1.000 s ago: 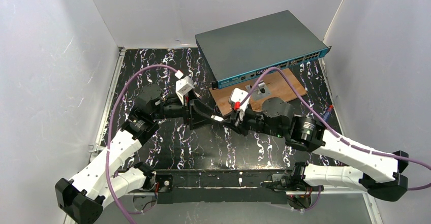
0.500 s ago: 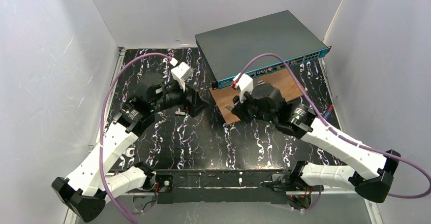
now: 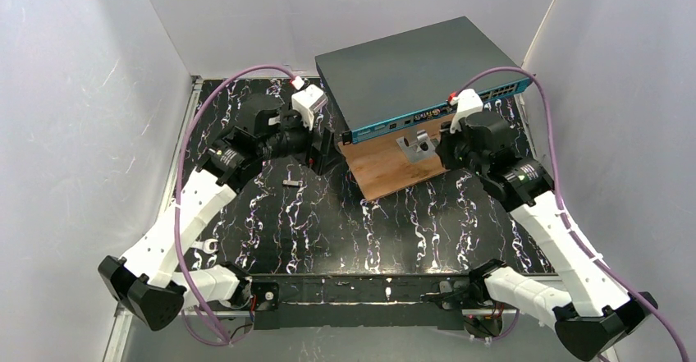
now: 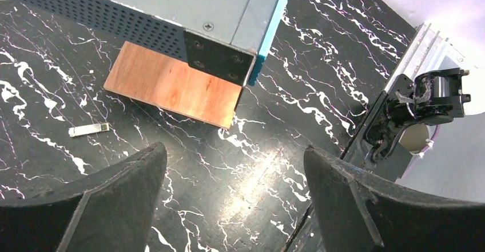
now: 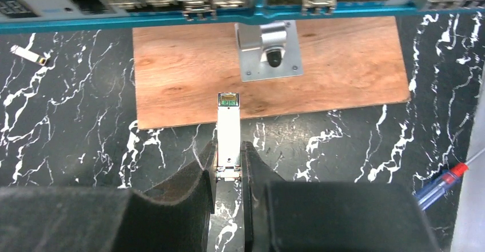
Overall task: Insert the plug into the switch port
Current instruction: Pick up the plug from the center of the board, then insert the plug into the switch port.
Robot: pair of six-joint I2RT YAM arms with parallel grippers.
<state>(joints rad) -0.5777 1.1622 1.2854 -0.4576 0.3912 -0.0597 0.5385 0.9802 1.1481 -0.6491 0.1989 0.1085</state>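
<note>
1. Carried off by the right arm, the plug (image 5: 229,120) has left the middle of the table (image 3: 328,231), where both arms met a second ago. It now sits toward 1 o'clock in the overhead view, before the switch (image 3: 410,66).
2. That reads as a handover just finished: aiming and pushing in are likely what remains.
3. The plug is a slim silver metal bar with a green-marked tip. In the right wrist view it points to 12 o'clock, at the teal strip of sockets, with its tip over the near edge of the wooden board (image 5: 189,75). It is well short of any socket.
4. The right gripper (image 5: 229,158) is clamped on the plug's rear end, one finger on each side.
5. A small metal bracket (image 5: 267,49) stands on the board at 1 o'clock from the plug's tip, so I judge it could get in the way.
6. The left gripper (image 4: 234,195) has spread its fingers wide, holds nothing, and has pulled back near the switch's left front corner.
7. A second small silver piece (image 3: 290,183) lies loose on the table at 9 o'clock from the board.
</note>
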